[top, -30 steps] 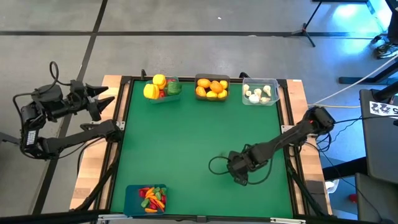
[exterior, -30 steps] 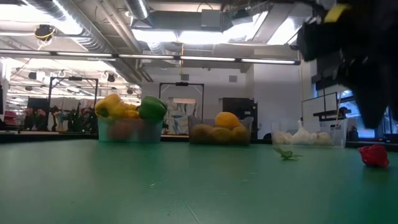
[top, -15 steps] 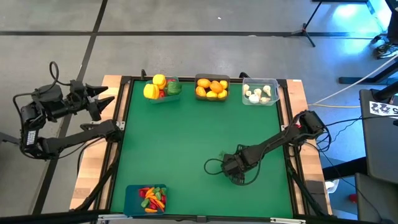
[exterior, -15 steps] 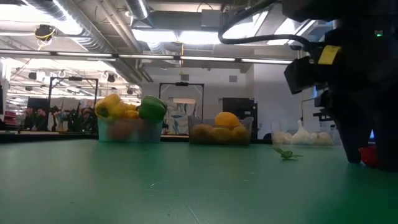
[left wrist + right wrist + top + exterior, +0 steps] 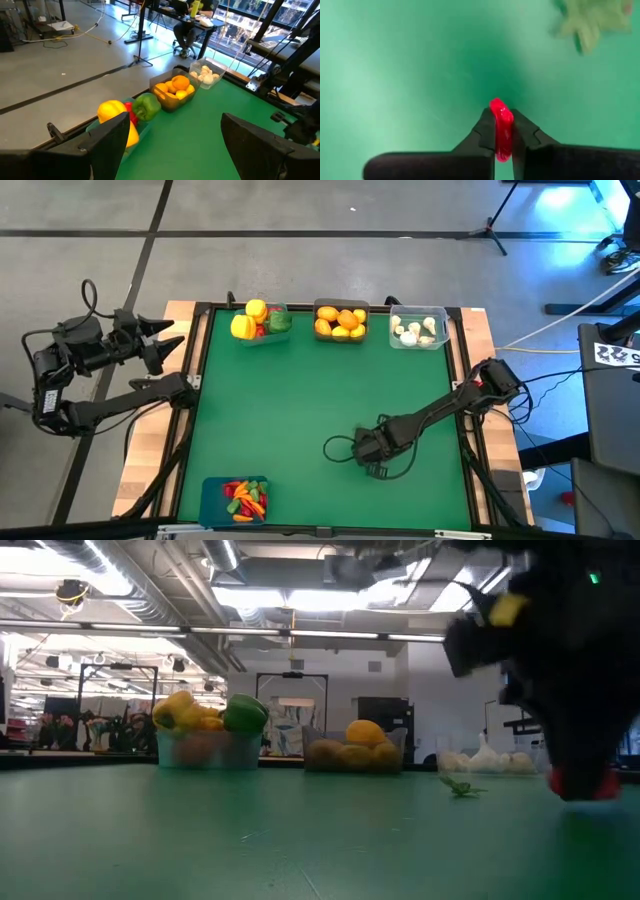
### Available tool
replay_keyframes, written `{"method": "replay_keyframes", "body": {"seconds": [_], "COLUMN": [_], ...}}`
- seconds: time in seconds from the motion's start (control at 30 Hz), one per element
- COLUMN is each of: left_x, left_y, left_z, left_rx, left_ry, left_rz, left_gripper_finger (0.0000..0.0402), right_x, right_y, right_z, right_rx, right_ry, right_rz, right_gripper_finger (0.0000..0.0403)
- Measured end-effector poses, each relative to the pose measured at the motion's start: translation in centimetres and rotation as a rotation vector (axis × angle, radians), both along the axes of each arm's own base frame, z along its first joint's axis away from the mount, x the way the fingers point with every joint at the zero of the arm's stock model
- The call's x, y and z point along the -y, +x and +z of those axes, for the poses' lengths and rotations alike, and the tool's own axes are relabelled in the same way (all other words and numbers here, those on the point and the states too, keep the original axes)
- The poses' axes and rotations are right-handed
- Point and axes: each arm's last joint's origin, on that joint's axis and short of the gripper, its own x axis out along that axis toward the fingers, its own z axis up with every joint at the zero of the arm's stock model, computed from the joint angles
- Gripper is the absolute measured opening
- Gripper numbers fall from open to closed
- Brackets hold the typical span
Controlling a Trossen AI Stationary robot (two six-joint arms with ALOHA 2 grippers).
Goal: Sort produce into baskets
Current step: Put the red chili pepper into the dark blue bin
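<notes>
Red chilli [image 5: 500,127] pinched between right gripper [image 5: 501,145] fingers, low on worktop [image 5: 300,400] — blue bin [image 5: 236,499] lies well away; left gripper [image 5: 172,145] parked, fingers apart.

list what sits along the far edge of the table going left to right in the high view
teal basket of peppers → dark grey basket of oranges and lemons → clear basket of garlic

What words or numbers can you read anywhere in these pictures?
None can be read for sure.
A white tag with black marks lies on the dark stand beside the table: too small to read.
The yellow label on the right arm is blurred.
The baskets and produce carry no writing.
</notes>
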Motion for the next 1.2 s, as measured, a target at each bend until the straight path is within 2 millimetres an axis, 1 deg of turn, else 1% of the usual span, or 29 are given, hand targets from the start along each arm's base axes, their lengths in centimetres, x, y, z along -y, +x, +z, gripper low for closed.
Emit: {"method": "replay_keyframes", "body": {"seconds": [0.03,0.1,0.2,0.3,0.43,0.5,0.6,0.73,0.87,0.97,1.1,1.2], "left_x": [0.0,0.0,0.0,0.0,0.0,0.0,0.0,0.0,0.0,0.0,0.0,0.0], "left_y": [0.0,0.0,0.0,0.0,0.0,0.0,0.0,0.0,0.0,0.0,0.0,0.0], "left_z": [0.0,0.0,0.0,0.0,0.0,0.0,0.0,0.0,0.0,0.0,0.0,0.0], "left_rx": [0.0,0.0,0.0,0.0,0.0,0.0,0.001,0.001,0.001,0.0,-0.007,-0.013], "left_ry": [0.0,0.001,0.001,0.001,0.001,0.001,0.001,0.001,0.001,0.002,0.011,0.019], "left_rz": [0.0,0.0,0.0,0.0,0.0,0.0,0.0,0.0,-0.001,0.0,-0.004,-0.007], "left_gripper_finger": [0.0308,0.0308,0.0308,0.0308,0.0308,0.0308,0.0308,0.0308,0.0308,0.0308,0.0308,0.0308], "right_x": [-0.1,-0.4,-0.6,-0.6,-0.5,-0.3,-0.4,-1.3,-2.6,-3.5,-4.6,-5.1], "right_y": [0.4,1.0,2.3,4.3,7.2,8.7,11.1,14.3,17.7,19.9,22.1,23.2], "right_z": [0.3,1.1,2.5,4.4,7.3,8.4,9.8,11.0,11.4,11.1,9.5,8.4], "right_rx": [0.025,0.068,0.168,0.329,0.614,0.742,0.89,1.043,1.122,1.151,1.162,1.17], "right_ry": [0.002,-0.005,-0.013,-0.006,0.008,0.017,0.042,0.061,0.063,0.076,0.098,0.155], "right_rz": [-0.001,-0.007,-0.053,-0.108,-0.17,-0.182,-0.142,-0.044,0.041,0.115,0.184,0.223], "right_gripper_finger": [0.0011,0.0015,0.0042,0.0063,0.0069,0.007,0.007,0.0071,0.0071,0.0071,0.0071,0.0071]}}
